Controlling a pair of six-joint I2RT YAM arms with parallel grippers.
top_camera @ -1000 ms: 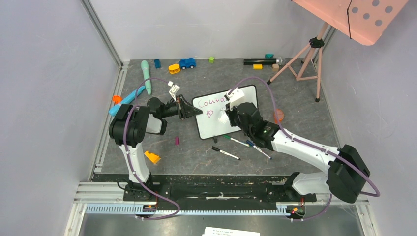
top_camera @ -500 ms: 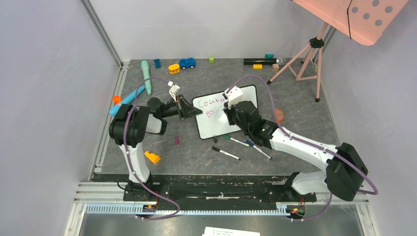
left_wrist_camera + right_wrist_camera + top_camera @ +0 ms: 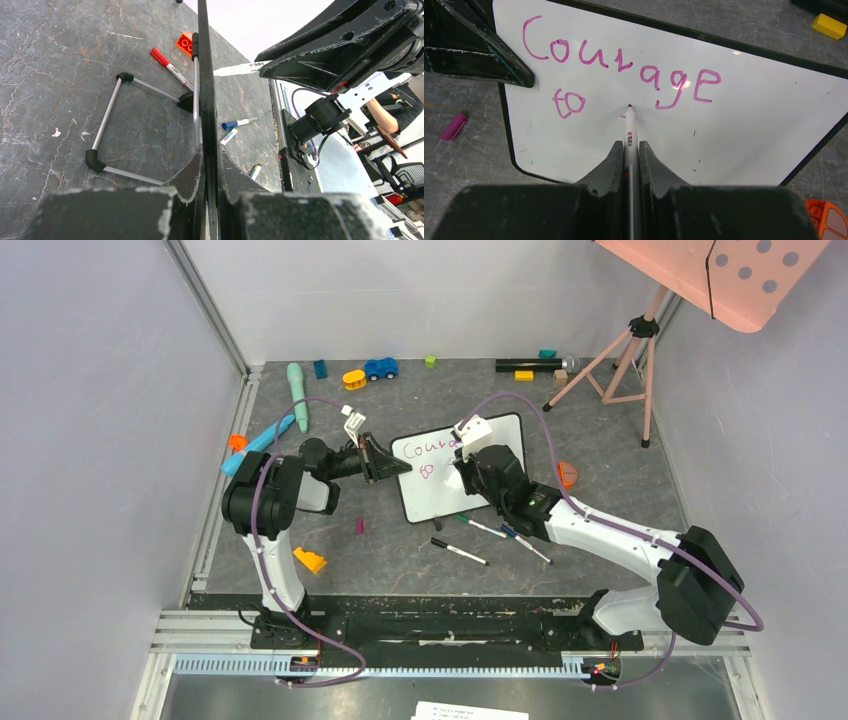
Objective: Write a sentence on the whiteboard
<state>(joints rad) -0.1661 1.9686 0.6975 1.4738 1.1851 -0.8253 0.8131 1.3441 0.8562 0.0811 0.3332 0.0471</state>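
Note:
The whiteboard (image 3: 432, 498) lies tilted on the grey floor, black-framed. The sentence (image 3: 424, 450) on it is pink and reads "Courage" (image 3: 621, 62) with "to" (image 3: 569, 102) below. My left gripper (image 3: 388, 466) is shut on the whiteboard's left edge, and its view sees that edge (image 3: 204, 75) end-on between the jaws (image 3: 208, 152). My right gripper (image 3: 462, 476) is shut on a white marker (image 3: 630, 130). The marker's pink tip rests on the whiteboard (image 3: 734, 135) just right of "to". The right gripper also shows in its own view (image 3: 631, 146).
Three loose markers (image 3: 459, 551) (image 3: 486, 528) (image 3: 525, 543) lie in front of the board. An orange block (image 3: 310, 560) and a pink cap (image 3: 360, 526) lie at the left front. A pink tripod (image 3: 625, 350) stands at the back right, toys (image 3: 380, 368) along the back.
My right gripper and the marker have shifted slightly left over the board. The left gripper has held still on the board's edge.

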